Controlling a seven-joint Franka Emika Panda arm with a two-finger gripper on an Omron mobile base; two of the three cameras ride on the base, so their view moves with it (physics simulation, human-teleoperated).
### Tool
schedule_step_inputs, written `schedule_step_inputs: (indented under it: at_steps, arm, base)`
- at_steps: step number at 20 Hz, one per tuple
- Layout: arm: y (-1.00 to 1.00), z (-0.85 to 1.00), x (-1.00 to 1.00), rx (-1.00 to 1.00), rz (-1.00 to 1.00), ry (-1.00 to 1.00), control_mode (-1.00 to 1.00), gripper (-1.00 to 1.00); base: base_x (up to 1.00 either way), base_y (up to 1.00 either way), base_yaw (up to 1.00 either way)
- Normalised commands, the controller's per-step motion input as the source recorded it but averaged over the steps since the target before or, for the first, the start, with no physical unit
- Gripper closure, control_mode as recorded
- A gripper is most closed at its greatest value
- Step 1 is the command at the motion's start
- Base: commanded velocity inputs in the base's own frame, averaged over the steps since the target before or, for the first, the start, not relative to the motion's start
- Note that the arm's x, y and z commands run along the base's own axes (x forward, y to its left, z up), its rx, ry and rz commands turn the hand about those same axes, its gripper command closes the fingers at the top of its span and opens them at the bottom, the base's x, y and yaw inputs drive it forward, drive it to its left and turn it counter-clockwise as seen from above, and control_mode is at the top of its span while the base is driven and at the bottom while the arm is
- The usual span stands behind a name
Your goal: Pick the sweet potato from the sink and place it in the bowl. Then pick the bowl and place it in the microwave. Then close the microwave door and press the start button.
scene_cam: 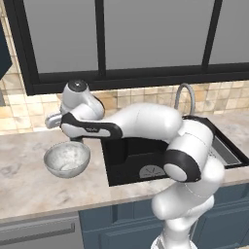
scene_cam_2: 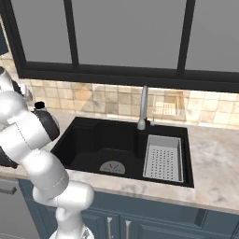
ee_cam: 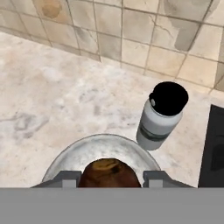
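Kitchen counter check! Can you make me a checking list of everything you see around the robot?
Surface: marbled counter, bare around the bowl except for a bottle.
Job's things: sweet potato between the claw's fingers, right over the bowl; black sink has nothing loose in it that I can see.
Clutter: grey bottle with a black cap, upright beside the bowl; metal rack in the sink's right part.
Grippers: claw closed on the sweet potato.
Cables: nothing seen.
Surroundings: tiled wall, big window, faucet, blue cabinets.
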Motion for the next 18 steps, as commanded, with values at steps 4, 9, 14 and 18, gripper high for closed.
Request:
schedule_step_inputs:
  at_steps: [4,9,14,18]
  arm:
    - [0.22,-0.43,0.19,-0.02,0.04,0.08,-1.00,1.00]
    - [0.16,-0.42,0.02,-0.05,0.02,0.10,-1.00,1.00]
    - [0.16,-0.39,0.00,-0.08,0.00,0.10,-1.00,1.00]
    - [0.07,-0.43,0.02,-0.10,0.01,0.06,-1.00,1.00]
  base:
    - [0.00,0.00,0.00]
    - [0.00,0.00,0.00]
    - [0.00,0.00,0.00]
    - [0.00,0.00,0.00]
